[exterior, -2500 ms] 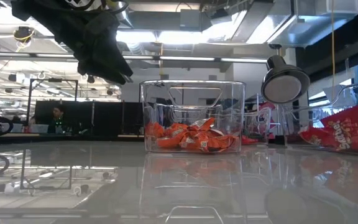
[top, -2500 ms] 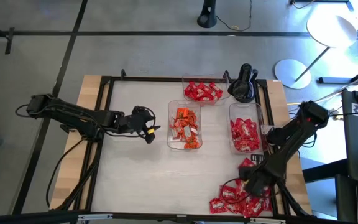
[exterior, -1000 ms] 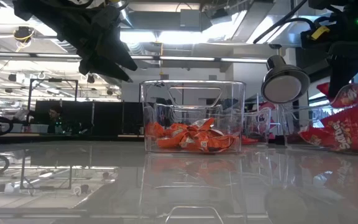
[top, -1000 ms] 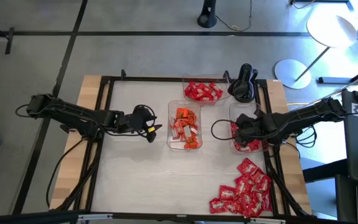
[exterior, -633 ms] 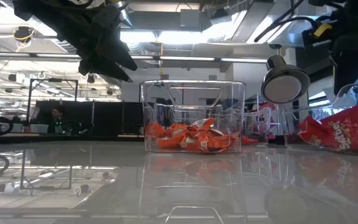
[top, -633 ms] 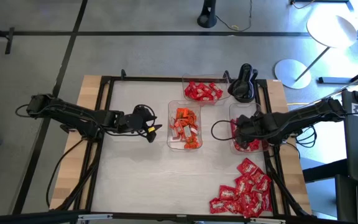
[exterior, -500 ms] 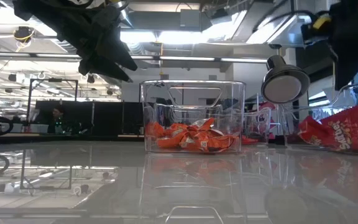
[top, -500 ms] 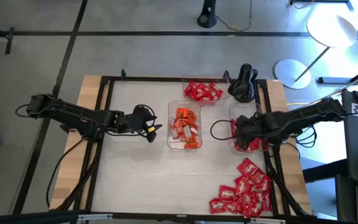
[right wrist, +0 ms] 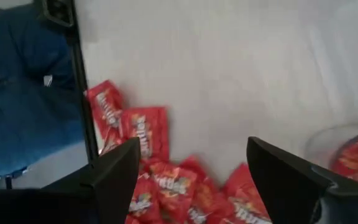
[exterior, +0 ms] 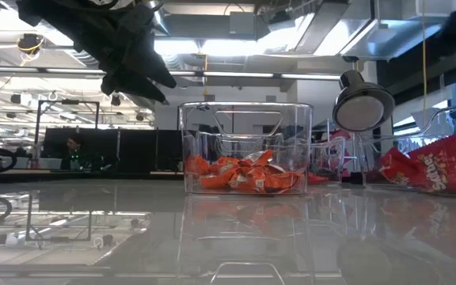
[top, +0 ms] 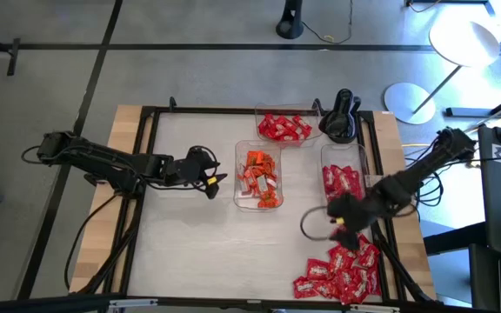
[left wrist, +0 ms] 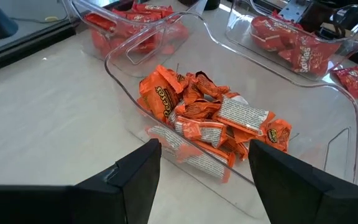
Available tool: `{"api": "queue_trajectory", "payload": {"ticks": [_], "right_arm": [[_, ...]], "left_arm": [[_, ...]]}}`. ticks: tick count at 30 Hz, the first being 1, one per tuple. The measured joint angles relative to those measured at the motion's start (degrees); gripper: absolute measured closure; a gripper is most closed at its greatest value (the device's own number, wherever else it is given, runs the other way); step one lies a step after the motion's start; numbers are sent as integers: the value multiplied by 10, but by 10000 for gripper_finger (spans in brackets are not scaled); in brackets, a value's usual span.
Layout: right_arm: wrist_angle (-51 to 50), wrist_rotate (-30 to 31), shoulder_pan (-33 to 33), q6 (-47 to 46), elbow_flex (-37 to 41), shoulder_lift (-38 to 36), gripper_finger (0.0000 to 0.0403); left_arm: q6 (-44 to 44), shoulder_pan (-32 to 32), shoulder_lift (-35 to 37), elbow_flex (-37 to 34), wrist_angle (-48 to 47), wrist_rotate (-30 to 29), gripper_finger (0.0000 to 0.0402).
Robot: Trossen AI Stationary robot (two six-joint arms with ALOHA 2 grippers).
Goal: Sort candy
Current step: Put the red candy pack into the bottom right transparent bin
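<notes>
We count three clear trays (top: 258,176) of candy (top: 259,178) on the worktop (top: 198,252). Our right gripper (top: 337,223), jaws wide and empty, hovers beside the loose pile (top: 342,272); left gripper (top: 213,181), jaws wide, faces the orange tray.

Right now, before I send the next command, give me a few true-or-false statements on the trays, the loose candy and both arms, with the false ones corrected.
1. The middle tray holds orange candy. True.
2. The right gripper is over the right tray. False: it is between that tray and the loose pile at the table's near right corner.
3. The right gripper's jaws are open with nothing between them. True.
4. The left gripper is inside the middle tray. False: it waits just left of it, jaws open.
5. No loose candy lies outside the trays. False: the red pile is on the bare table.
</notes>
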State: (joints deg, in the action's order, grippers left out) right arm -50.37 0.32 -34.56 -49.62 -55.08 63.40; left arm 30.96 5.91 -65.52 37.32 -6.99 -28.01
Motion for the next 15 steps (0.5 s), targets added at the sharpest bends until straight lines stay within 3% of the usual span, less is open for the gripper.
{"api": "queue_trajectory", "payload": {"ticks": [10,15], "right_arm": [[38,-36,-133,-207,58,49,112],[38,-32,-141,-338,112,72,112]], "left_arm": [[-14,0,0,0,4,0,169],[-2,0,0,0,4,0,169]]}}
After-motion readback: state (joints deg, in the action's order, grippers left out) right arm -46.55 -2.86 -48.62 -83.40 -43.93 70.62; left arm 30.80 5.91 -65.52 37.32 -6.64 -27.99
